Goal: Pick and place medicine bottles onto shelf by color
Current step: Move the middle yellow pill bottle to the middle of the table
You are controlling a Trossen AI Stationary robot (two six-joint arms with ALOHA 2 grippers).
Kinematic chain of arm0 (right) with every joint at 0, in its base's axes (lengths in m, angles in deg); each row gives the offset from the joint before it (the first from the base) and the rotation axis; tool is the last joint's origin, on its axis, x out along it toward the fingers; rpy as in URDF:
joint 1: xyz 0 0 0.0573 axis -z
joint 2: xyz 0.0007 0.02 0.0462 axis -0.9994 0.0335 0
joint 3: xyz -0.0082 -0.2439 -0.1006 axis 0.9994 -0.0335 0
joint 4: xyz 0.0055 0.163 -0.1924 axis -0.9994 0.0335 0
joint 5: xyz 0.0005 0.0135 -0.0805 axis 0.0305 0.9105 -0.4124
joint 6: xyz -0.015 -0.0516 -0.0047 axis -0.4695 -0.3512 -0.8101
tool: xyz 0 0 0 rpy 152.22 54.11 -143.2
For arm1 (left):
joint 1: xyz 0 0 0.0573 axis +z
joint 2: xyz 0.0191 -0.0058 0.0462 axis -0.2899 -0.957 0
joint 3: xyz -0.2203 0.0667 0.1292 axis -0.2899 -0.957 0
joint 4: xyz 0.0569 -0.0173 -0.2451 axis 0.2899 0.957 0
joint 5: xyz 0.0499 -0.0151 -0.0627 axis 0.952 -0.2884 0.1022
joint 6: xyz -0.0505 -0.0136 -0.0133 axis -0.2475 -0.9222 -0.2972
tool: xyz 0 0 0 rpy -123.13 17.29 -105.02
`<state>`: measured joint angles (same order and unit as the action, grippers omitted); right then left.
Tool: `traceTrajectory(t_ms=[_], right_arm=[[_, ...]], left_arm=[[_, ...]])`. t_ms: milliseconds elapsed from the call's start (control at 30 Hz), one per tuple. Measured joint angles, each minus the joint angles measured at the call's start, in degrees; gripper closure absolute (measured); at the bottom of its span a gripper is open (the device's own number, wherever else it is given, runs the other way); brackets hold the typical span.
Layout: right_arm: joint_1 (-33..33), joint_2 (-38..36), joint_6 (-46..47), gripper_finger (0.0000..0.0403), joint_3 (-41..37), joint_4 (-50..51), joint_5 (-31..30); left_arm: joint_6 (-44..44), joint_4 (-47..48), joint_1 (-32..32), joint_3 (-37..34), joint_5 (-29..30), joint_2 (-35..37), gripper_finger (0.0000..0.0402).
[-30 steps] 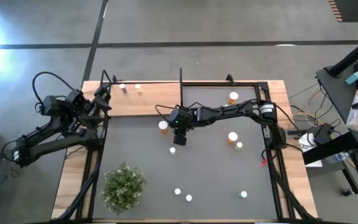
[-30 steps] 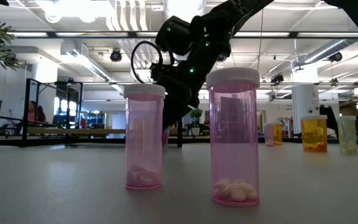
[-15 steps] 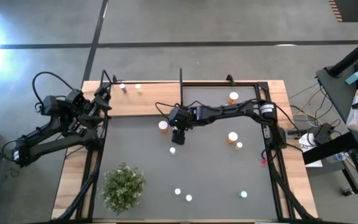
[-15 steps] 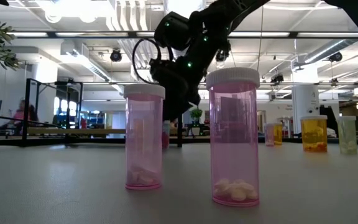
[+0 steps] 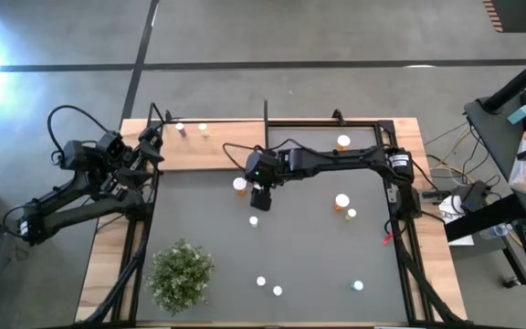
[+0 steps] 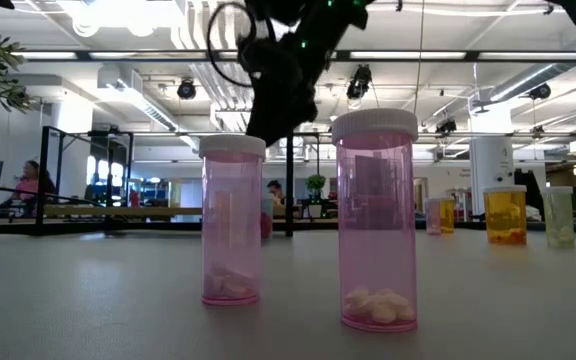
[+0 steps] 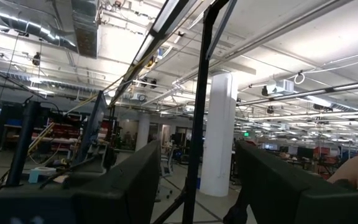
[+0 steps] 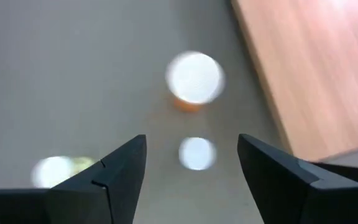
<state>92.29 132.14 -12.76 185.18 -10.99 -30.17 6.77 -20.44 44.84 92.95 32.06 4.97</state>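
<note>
R tool (image 5: 260,196) hung open and empty over mid surface (image 5: 318,265), just off the shelf (image 5: 217,151) edge, above an orange bottle (image 5: 240,185) and a smaller white-capped one (image 5: 253,220). Step, by my read: rising off the small bottle after letting it go; next moves away from it. Two bottles (image 5: 181,129) sat on shelf. L tool (image 5: 150,151) waited at shelf's left end, fingers apart, nothing held. Small bottle's colour couldn't be told; low view showed R tool's finger end just above and behind a pink bottle's cap.

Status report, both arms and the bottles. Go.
Right gripper open, empty, above the table mid-field. Left gripper parked at the shelf's left end, open. Orange bottle stands beside the right gripper, off the shelf. Path to shelf clear.
</note>
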Motion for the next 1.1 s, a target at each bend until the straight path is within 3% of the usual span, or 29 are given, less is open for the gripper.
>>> traceTrajectory(t_ms=[300, 467, 1100], right_arm=[[-6.7, -0.9, -3.1, 0.0172, -3.2, -0.5, 0.4], [-9.2, -0.6, -2.3, 0.0172, -7.2, -7.2, 0.4], [-10.0, -0.5, 6.2, 0.0175, -18.2, -21.9, 0.1]], left_arm=[[-0.2, 0.0, 0.0, 0.0, 0.0, 0.2, 0.0209], [-0.2, 0.0, 0.0, 0.0, 0.0, 0.3, 0.0209], [-0.7, 0.0, 0.0, 0.0, 0.0, 0.3, 0.0209]])
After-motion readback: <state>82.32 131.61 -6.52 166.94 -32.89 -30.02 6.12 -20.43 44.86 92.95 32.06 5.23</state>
